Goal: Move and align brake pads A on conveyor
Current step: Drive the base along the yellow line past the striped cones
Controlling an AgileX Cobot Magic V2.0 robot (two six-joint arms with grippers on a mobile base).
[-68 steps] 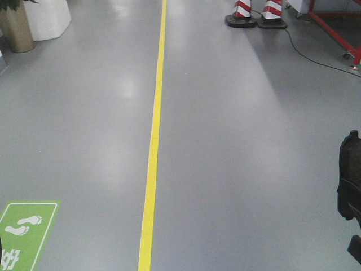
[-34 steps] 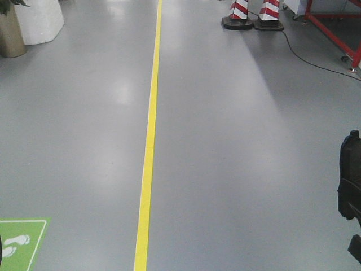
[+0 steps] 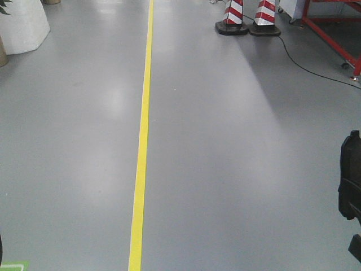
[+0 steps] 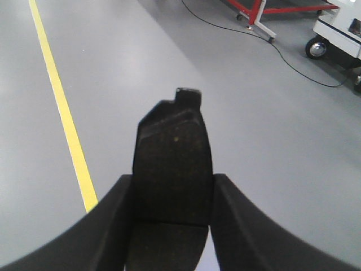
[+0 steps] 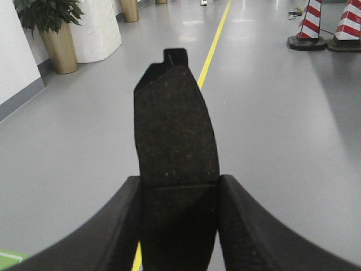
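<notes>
Front view: grey floor (image 3: 237, 169) with a yellow line (image 3: 141, 141) running away from the camera; two red-and-white cones (image 3: 247, 17) at the far end, a red frame (image 3: 333, 34) and a black cable (image 3: 307, 65) to the right, a white planter (image 3: 22, 25) far left. A black robot part (image 3: 350, 180) cuts the right edge; the pad in the right gripper shows there too. Left wrist view: left gripper (image 4: 172, 192) pinches a brake pad (image 4: 172, 141) between both fingers by its near portion. The pad hangs over the floor, long axis straight away from the camera, its small tab at the far tip and its groove crosswise just below the fingertips. Yellow line to the left, white cart (image 4: 338, 34) far right. Right wrist view: right gripper (image 5: 179, 195) clamps a second brake pad (image 5: 175, 124) the same way. Long axis points away along the floor, tab at the far end, curved side to the right, groove level with the fingertips. Potted plant (image 5: 53, 34) far left, cones far right.
</notes>
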